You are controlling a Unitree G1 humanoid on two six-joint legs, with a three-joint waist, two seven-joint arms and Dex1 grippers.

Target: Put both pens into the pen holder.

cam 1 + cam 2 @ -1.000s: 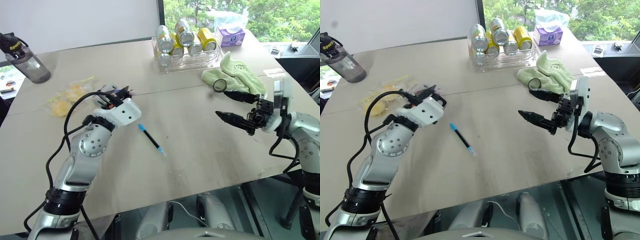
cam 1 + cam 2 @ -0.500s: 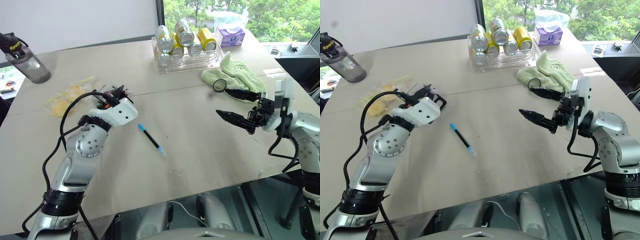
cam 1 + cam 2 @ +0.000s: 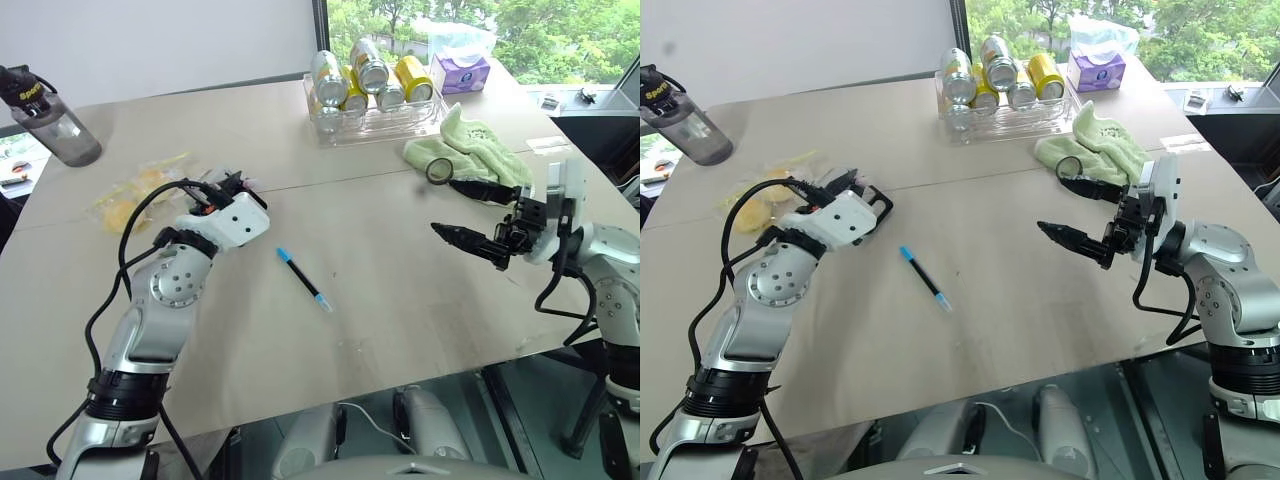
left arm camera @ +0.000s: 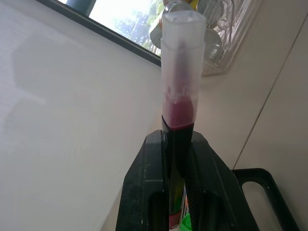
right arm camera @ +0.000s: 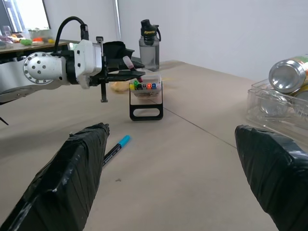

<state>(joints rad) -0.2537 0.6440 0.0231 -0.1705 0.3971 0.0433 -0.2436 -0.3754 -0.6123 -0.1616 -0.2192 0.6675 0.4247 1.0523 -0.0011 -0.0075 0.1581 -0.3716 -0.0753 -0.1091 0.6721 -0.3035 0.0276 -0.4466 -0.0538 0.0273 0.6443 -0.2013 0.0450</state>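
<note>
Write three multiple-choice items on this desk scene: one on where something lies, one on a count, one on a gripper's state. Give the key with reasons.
1. Where does the blue-capped pen lie?
A. flat on the table between the two arms
B. in the can tray
C. on the green cloth

2. How many pens are still loose on the table?
A. none
B. one
C. two

3. How does the left gripper stand?
A. wide open
B. shut on nothing
C. shut on the pink pen

Key: 1 A, it lies on bare tabletop between the arms. 2 B, just the blue-capped one. 3 C, the black fingers clamp the pen's barrel in the left wrist view, beside the pen holder.
</note>
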